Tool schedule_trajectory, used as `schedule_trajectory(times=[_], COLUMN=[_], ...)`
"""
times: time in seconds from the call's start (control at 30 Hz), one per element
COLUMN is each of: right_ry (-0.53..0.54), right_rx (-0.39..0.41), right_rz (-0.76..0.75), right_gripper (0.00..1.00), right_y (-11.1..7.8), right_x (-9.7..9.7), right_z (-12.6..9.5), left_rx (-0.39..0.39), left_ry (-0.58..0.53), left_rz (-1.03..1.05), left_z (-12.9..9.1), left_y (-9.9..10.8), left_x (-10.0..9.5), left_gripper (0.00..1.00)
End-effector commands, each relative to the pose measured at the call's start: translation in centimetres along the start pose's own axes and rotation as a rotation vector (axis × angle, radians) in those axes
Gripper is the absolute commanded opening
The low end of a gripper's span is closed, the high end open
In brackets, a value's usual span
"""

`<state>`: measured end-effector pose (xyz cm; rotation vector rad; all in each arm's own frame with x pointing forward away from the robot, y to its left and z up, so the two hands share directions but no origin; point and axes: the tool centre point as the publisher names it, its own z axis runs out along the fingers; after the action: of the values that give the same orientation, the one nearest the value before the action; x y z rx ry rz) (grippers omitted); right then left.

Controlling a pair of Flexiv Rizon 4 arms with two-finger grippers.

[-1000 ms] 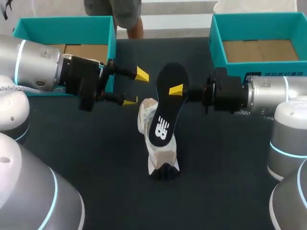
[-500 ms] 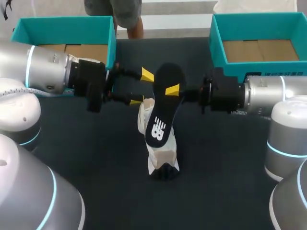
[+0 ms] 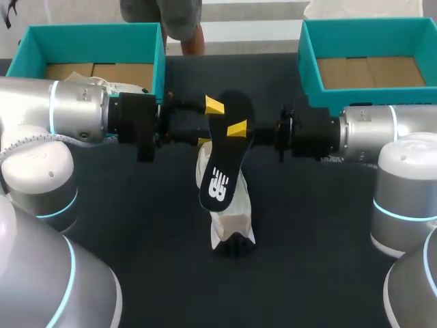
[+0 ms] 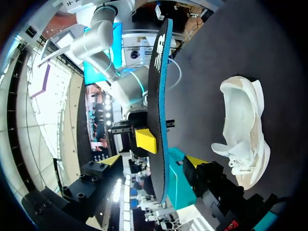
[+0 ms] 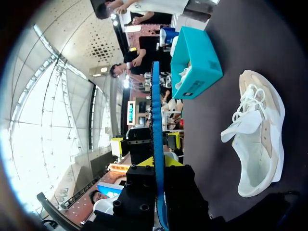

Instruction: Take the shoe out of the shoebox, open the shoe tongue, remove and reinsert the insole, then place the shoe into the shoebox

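My right end effector pinches the insole at frame centre, long axis near upright. The shoe lies on the worktop just below. My left end effector, wide, straddles the insole's upper end.

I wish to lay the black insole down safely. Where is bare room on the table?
The dark tabletop is bare on both sides of the white-and-beige shoe and on its near side. It is crowded beyond the shoe, where the left gripper and right gripper flank the flat black insole.
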<state>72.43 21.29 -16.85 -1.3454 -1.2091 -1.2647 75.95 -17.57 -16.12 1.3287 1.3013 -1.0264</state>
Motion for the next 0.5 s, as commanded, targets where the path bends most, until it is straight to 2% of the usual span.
schedule_trajectory(times=[0.03,0.5], right_ry=[-0.006,-0.005], right_rx=[-0.006,0.001], right_rz=[-0.001,0.001], right_gripper=[0.0,0.0], right_y=[-0.2,-0.6], right_x=[0.3,0.3], right_z=[0.3,0.7], left_rx=[-0.006,-0.009], left_ry=[-0.027,-0.074], left_rz=[-0.005,-0.021], left_z=[1.1,2.2], left_y=[0.3,0.7], left_x=[0.7,0.7], left_gripper=[0.48,0.31])
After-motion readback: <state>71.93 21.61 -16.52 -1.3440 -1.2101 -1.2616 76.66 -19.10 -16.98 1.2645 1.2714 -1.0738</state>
